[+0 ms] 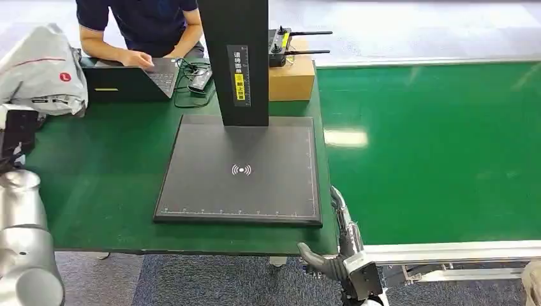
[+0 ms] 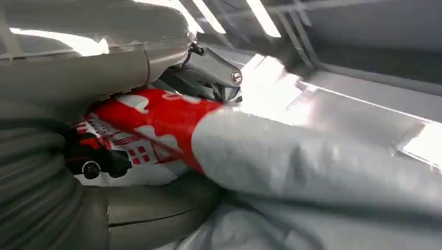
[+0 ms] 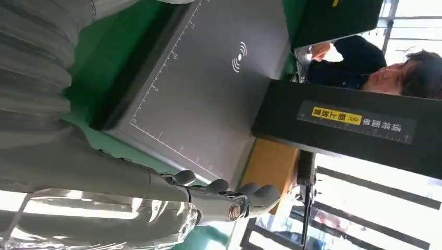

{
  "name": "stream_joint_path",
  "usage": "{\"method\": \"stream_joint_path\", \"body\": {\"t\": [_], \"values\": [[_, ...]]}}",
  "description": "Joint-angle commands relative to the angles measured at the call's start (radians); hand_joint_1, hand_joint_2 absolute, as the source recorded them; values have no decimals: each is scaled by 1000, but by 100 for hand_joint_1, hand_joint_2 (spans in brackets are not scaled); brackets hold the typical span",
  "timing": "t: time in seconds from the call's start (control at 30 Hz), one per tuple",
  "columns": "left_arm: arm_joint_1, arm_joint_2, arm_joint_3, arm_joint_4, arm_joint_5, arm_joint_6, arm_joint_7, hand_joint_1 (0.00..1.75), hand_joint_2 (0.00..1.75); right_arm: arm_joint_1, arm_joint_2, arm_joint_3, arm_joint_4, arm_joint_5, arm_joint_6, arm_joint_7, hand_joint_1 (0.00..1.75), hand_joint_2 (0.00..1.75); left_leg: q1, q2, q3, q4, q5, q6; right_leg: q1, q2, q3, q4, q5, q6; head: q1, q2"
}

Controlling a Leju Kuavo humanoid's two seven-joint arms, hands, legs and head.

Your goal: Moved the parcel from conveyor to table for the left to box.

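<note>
The left hand [image 2: 104, 130] grips the parcel [image 2: 292, 172], a soft grey plastic mailer with a crinkled, matte skin and a glossy red-and-white printed panel; in the left wrist view the thick grey thumb and the ribbed grey cover close around the red end of the bag, a metal-capped fingertip pressing on its upper side. In the head view the parcel [image 1: 41, 70] sits up at about 10 o'clock as a rumpled, pillowy bundle with a thin red line and a small red round mark, raised above the far left corner of the green table [image 1: 108, 185], while the smooth silver left arm [image 1: 22, 255] rises at 8 o'clock. The right hand [image 1: 335, 258] hangs at roughly 5 o'clock, just off the table's near edge, holding nothing, its dark fingers loosely apart and gently curved (the right wrist view shows them fanned out with silver-jointed tips). At the centre lies a flat, dark grey square scanner pad [image 1: 241, 169] with a white wave symbol and ruler ticks along its border, and a black rectangular post [image 1: 237, 60] with a yellow label stands at its far edge. At 12 o'clock a plain cardboard box [image 1: 292, 78] carries a black device with thin antennas. At 11 o'clock a person [image 1: 143, 29] in dark blue rests a hand on a black laptop [image 1: 137, 80]. The wide, smooth green conveyor belt [image 1: 434, 153] with a pale metal rail fills the 3 o'clock side.
</note>
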Motion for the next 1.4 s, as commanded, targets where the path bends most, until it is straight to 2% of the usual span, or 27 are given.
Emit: {"method": "stream_joint_path", "body": {"t": [0.03,0.17,0.2,0.27,0.3,0.33,0.43,0.5,0.67,0.83,1.03,1.23,1.27,1.3,1.37,1.4], "values": [[-163,-54,370,70,-198,1,114,175,175,6,22,-20,8,1,-4,8,0,175,1,-4,0,1,0,-2,1,-3,1,0,0,2,0,0],[-202,-60,351,74,-316,1,246,175,175,28,25,-23,-25,8,-18,13,0,175,2,-5,-1,1,0,-3,1,-4,1,0,-1,2,0,0],[-207,-59,349,85,-321,1,265,171,175,31,25,-21,-29,10,-20,15,0,175,1,-5,-1,1,0,-2,1,-4,0,0,-1,1,0,0],[-210,-55,348,96,-324,1,278,150,175,32,24,-20,-29,11,-20,16,0,175,2,-8,-1,1,1,-3,1,-7,2,0,-1,2,0,0],[-213,-45,334,123,-319,1,290,35,175,35,24,-20,-32,21,-27,26,0,175,2,-9,0,1,1,-4,2,-7,3,-1,-1,3,0,0],[-227,-21,313,210,-312,1,296,0,175,38,21,-18,-32,13,-33,27,0,175,1,-5,-1,1,0,-2,1,-4,1,0,-1,1,0,0],[-250,14,269,346,-332,1,346,0,175,56,15,-26,-46,14,-38,25,0,175,1,-5,1,0,0,-2,0,-4,2,-1,-1,2,0,0],[-253,22,258,392,-309,-4,320,0,175,65,16,-37,-58,15,-31,18,0,175,1,-7,0,0,1,-3,0,-6,3,-1,-1,2,0,0],[-242,3,226,399,-269,-105,276,0,175,75,26,-57,-79,27,-17,26,0,175,1,-5,0,0,0,-2,0,-3,2,0,-1,2,0,0],[-236,-11,207,386,-259,-118,286,0,175,95,25,-58,-96,36,-2,28,0,175,1,-6,1,0,0,-3,0,-5,3,-1,-1,2,0,0],[-212,-26,201,360,-185,-162,168,0,175,84,24,-61,-71,41,24,26,0,175,1,-3,1,0,0,-2,0,-2,2,-1,0,1,0,0],[-129,-110,111,285,-43,-242,-17,0,175,74,34,-60,-64,75,9,29,0,175,0,-5,2,-2,1,-2,-1,-4,4,-3,0,2,0,0],[-92,-133,79,251,1,-261,-60,0,175,66,33,-58,-56,75,7,29,0,175,0,-5,3,-2,1,-2,-1,-4,4,-3,0,2,0,0],[-19,-159,-39,152,87,-316,-76,0,175,63,32,-57,-56,78,0,30,0,175,0,-4,3,-2,1,-2,-1,-4,4,-2,0,2,0,0],[98,-184,-204,41,198,-338,-76,0,175,62,35,-61,-62,96,-19,34,0,175,-1,-2,5,-4,1,-1,-2,-1,6,-4,0,2,0,0],[179,-180,-325,-33,292,-352,-76,0,175,67,40,-66,-69,108,-34,39,0,175,-1,-1,4,-3,0,-1,-2,0,5,-3,0,2,0,0]]}}
